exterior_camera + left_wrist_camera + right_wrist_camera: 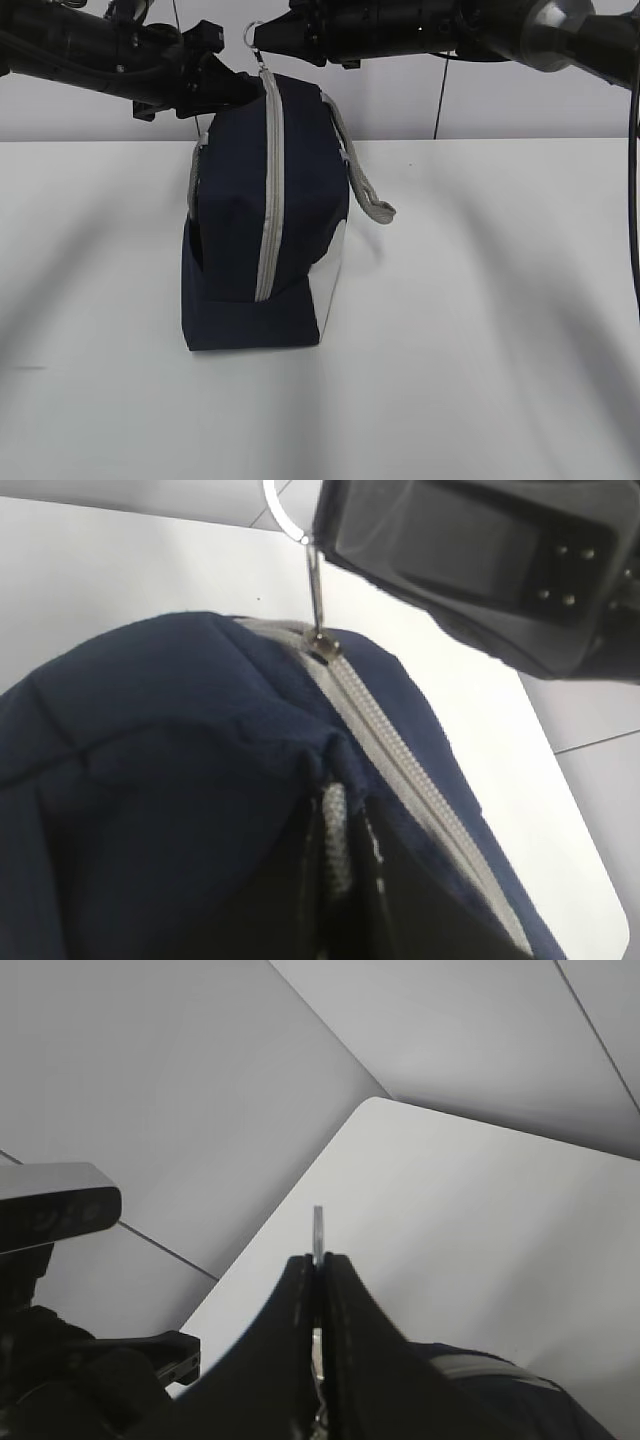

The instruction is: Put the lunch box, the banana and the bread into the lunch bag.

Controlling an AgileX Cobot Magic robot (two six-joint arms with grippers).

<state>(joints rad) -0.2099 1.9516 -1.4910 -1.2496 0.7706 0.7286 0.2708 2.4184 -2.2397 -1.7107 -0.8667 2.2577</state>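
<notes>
- Over on the left, the left gripper is pressed up against the top left shoulder of the lunch bag, its jaws drawn together; the left wrist view shows navy fabric and a small grey strip between the fingertips, so it looks to be pinching the bag's cloth there, though the contact itself is hidden.
- The bag stands upright in the middle of the white table, navy body, white panel low on the right side, with the grey zipper running closed down its front face.
- At the very top of that zipper sits the ring pull, and the right gripper is clamped shut on it. The right wrist view shows the ring edge-on, nipped between the two dark fingers.
- The second handle loop hangs free off the bag's right side.
- No lunch box, banana or bread in sight anywhere.
- My read: this is the zipper step, with the bag closed and one arm bracing while the other holds the puller. Whether it is about to be opened for loading or already holds the food, I can't tell.
- If opening is next, the right arm needs to draw the puller along the line of the teeth, not away from it, while the left holds the fabric taut so the bag doesn't tip or lift.
</notes>
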